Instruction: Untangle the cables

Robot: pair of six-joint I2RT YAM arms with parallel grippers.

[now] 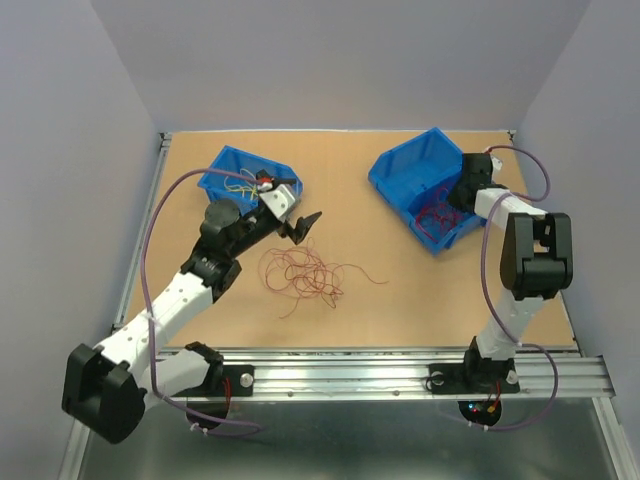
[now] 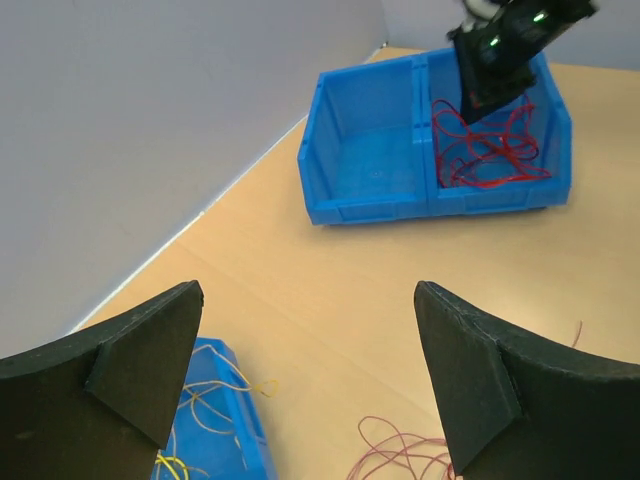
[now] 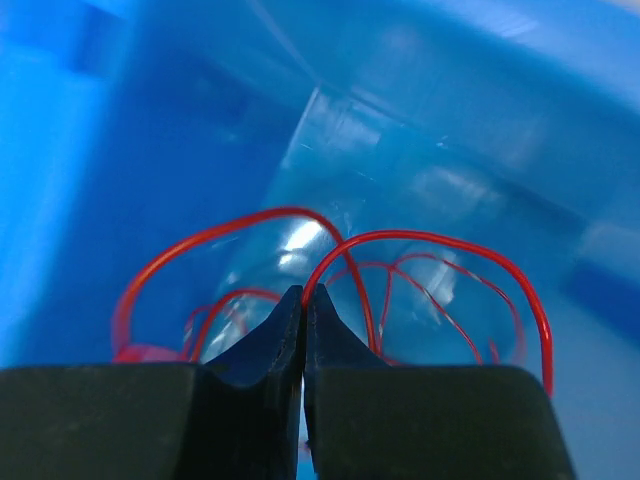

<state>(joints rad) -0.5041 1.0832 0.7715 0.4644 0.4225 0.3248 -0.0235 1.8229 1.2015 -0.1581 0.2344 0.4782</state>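
Fingers (image 2: 130,370) of the left gripper (image 2: 308,292) stand wide apart, nothing between them; it hangs just behind the loose tangle of thin dark-red and orange curly cables (image 1: 305,272) on the tan wooden table (image 1: 430,300); behind-left of that tangle sits the left blue plastic bin (image 1: 222,165) with a few thin yellow cables (image 1: 238,185); behind-right of the tangle the right blue plastic bin (image 1: 400,165) holds bright red cables (image 2: 485,160); the right gripper (image 3: 303,300) is inside that bin, fingers pressed together.

Step in hand, my read: next pick from the tangle by the left gripper; best to drop on an outlying loop at the tangle's rim, not its dense middle; close on one strand only; lift slowly away from the tangle so the others slide off; match colour to bin.

Hard to tell: whether the right tips pinch a red strand, since loops pass right at them; bin walls are blurred in the right wrist view; the top view hides those tips; the left wrist view cuts the tangle off at its bottom edge; which strand crosses which is too fine to read; orange against dark red barely separable.
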